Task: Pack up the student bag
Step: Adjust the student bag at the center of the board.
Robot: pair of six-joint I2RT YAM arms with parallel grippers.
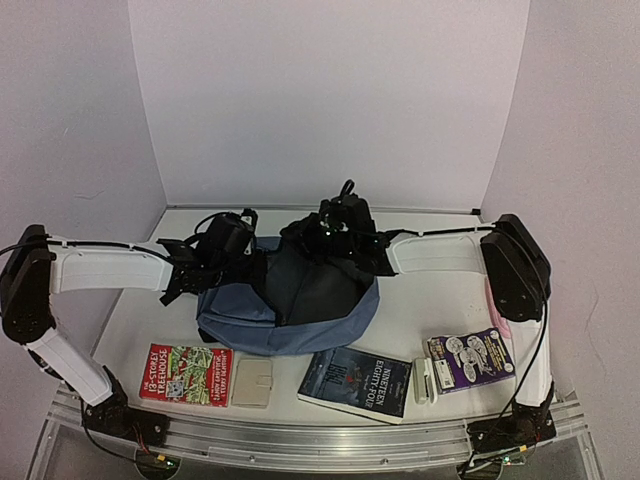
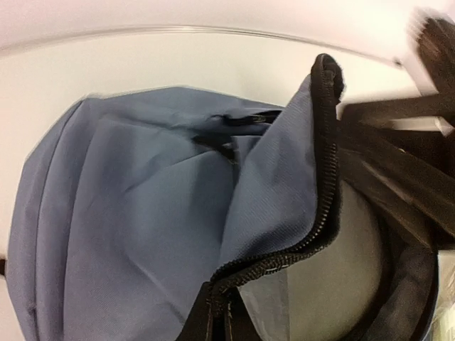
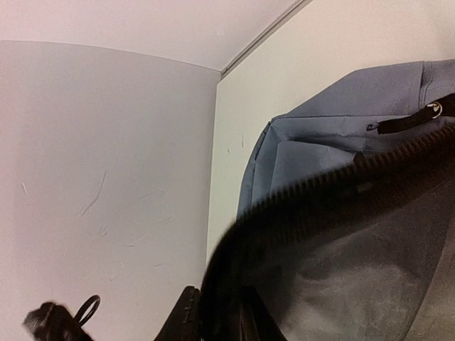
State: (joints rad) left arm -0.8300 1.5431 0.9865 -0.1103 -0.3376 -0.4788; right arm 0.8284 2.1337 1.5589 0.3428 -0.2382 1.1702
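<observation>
Both grippers at the open blue backpack (image 1: 300,335): left gripper (image 2: 215,321) clamped on its zipper edge (image 2: 323,177), right gripper opening at its own. Books (image 1: 357,383) along the near side.

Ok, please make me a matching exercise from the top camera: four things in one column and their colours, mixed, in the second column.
Things:
1. student bag
2. Treehouse book
3. Nineteen Eighty-Four book
4. small notebook

Colours:
a. red
b. beige
c. slate blue
d. nearly black

Pairs: 1-c, 2-a, 3-d, 4-b
</observation>
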